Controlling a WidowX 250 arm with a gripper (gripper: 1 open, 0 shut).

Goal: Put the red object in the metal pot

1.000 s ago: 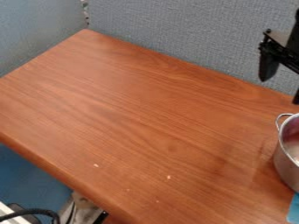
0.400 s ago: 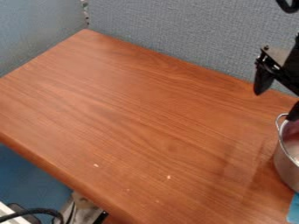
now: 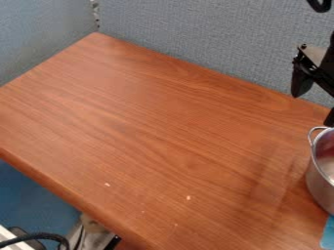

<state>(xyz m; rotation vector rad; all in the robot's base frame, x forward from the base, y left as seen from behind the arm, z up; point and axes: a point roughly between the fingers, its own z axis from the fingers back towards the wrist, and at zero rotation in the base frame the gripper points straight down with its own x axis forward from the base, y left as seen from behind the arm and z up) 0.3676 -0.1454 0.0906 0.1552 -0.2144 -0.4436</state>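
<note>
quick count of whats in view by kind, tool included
metal pot, cut off at the right edge: 1
tool, partly out of frame at the right edge: 1
wooden table: 1
red object: 0 visible
total: 3

The metal pot (image 3: 322,168) is cut off by the right edge, so only its left rim and wall show. The pincer (image 3: 308,73) is also clipped there, its fingertips indistinct. The surface (image 3: 144,127) runs out of view at right.
</note>
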